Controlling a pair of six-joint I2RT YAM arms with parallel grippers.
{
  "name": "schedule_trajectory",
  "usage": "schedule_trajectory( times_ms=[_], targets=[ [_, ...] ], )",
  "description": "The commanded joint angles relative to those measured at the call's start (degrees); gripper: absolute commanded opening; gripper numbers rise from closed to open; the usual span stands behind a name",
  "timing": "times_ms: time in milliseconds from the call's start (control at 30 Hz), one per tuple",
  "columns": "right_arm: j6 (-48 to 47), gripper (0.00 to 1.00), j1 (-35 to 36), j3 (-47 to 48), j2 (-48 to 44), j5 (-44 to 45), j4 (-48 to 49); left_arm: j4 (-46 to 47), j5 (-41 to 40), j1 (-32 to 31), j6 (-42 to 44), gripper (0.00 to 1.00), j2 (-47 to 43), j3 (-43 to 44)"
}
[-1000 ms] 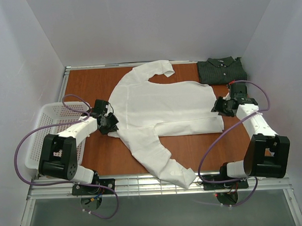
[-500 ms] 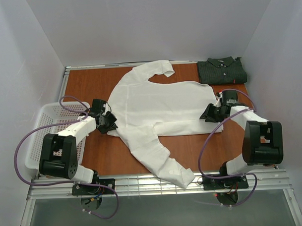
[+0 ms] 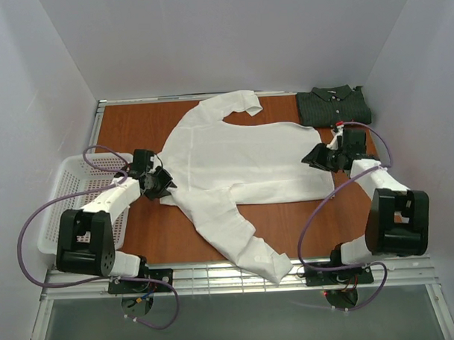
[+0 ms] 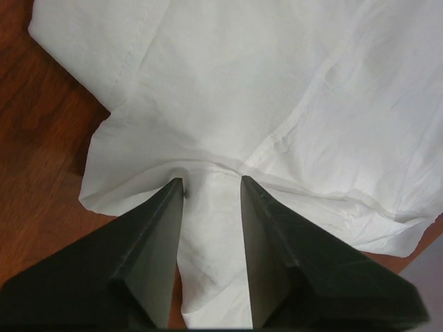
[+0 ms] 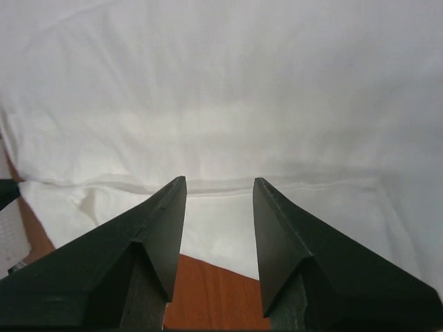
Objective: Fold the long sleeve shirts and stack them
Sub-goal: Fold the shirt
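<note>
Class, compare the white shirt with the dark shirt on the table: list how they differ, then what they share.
Colour: the white shirt is plain white; the dark shirt is grey-green. State: the white shirt lies spread out, sleeves extended; the dark shirt is folded compactly. Place: the white shirt covers mid-table; the dark shirt sits at the far right corner. Both rest on the brown table.

Probably a lab test cell — plain white walls (image 3: pixel 230 35) boxing a wooden table (image 3: pixel 136 125).
</note>
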Motion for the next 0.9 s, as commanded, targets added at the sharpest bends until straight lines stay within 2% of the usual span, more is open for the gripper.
schedule_trajectory(
  times_ms=[0,100,133,167,233,300,367,400,433,467,533,567,633,667,867],
  targets=[
    [2.90,0.38,3.17,-6.17,-6.93,-10.47,9.11,-1.62,0.45,0.41,1.24,0.35,-5.29,2.81],
    [5.63,0.41,8.07,-12.60,-10.37,-13.39,16.12,-2.59,0.10,0.41,2.39,0.48,-7.92,3.34],
    [5.72,0.41,9.23,-13.65,-11.16,-13.56,17.11,-2.68,0.10,0.41,2.74,0.51,-8.63,3.25],
    [5.03,0.43,10.28,-14.62,-11.34,-13.91,17.73,-2.94,0.19,0.41,3.61,0.59,-9.33,3.17],
    [2.75,0.46,13.45,-15.86,-12.21,-14.53,17.39,-3.03,0.28,0.41,5.28,0.67,-11.27,2.73],
    [-2.87,0.48,17.92,-14.29,-13.18,-13.31,13.63,-3.38,-0.51,0.41,8.00,0.76,-12.67,2.29],
    [-8.05,0.52,22.66,-11.92,-14.41,-7.37,2.57,-3.39,-1.48,0.41,9.67,0.82,-14.96,1.85],
    [-11.55,0.54,28.08,-9.38,-14.59,-4.89,-0.77,-3.21,-2.00,0.41,11.51,0.86,-15.75,1.15],
    [-12.55,0.55,30.74,-8.66,-15.20,-2.86,-5.94,-2.86,-2.79,0.41,12.49,0.88,-17.15,0.71],
    [-12.90,0.56,35.99,-8.13,-15.73,0.55,-7.47,-2.16,-3.41,0.41,13.97,0.89,-17.77,0.18],
    [-12.91,0.59,41.55,-7.78,-17.92,3.73,-9.41,-1.80,-4.55,0.41,15.13,0.90,-18.56,-0.87],
    [-12.47,0.62,47.32,-7.69,-18.63,7.49,-11.07,-1.63,-4.65,0.41,15.65,0.90,-19.00,-1.05],
    [-10.89,0.64,52.81,-7.34,-19.34,11.55,-12.58,-1.28,-4.73,0.41,16.71,0.89,-19.62,-1.75],
    [-10.28,0.65,57.88,-7.34,-19.25,12.96,-13.89,-0.49,-4.73,0.41,17.06,0.88,-20.15,-2.02],
    [-5.79,0.68,74.61,-5.67,-15.30,21.59,-17.41,2.59,-6.93,0.41,19.26,0.86,-21.82,-5.53]
  ],
)
